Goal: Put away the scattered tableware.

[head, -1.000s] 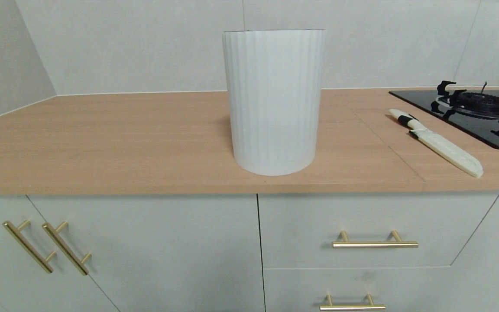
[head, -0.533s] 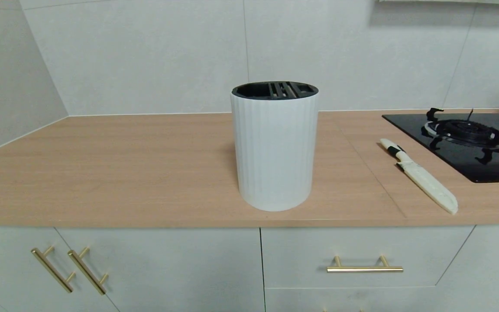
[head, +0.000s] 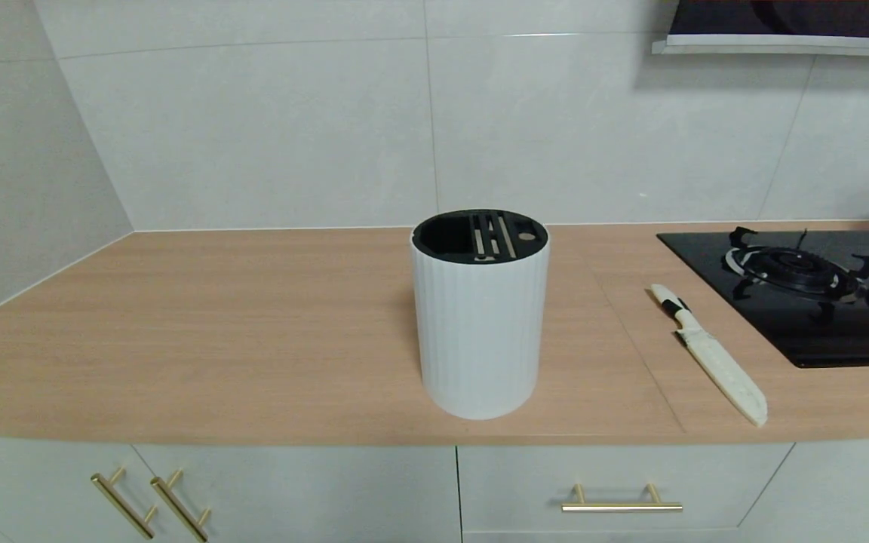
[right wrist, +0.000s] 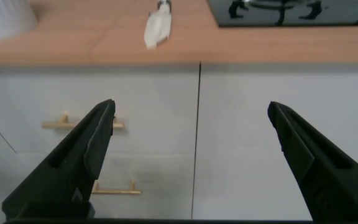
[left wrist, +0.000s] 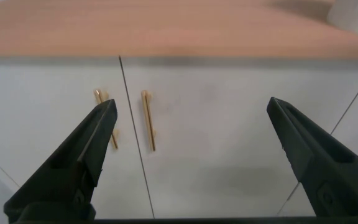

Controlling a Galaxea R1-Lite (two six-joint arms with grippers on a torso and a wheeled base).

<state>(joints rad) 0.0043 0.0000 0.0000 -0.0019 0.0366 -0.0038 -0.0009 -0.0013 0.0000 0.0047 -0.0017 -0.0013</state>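
Observation:
A white ribbed holder (head: 480,332) with a black slotted top stands near the front edge of the wooden counter (head: 216,332). To its right a cream-bladed knife (head: 710,354) with a white and black handle lies flat on the counter, blade toward the front edge. My left gripper (left wrist: 191,130) is open, held low in front of the cabinet doors. My right gripper (right wrist: 191,127) is also open, below counter level facing the drawers; the knife (right wrist: 157,25) and the holder's base (right wrist: 5,15) lie beyond it.
A black gas hob (head: 804,294) sits at the counter's right end, with a hood (head: 781,30) above it. Tiled walls close the back and left. Cabinet doors with gold handles (head: 148,505) and drawers (head: 621,501) are under the counter.
The head camera has risen and tilted, so the whole scene shifted down and the holder's slotted top came into sight. The holder and knife have not moved on the counter.

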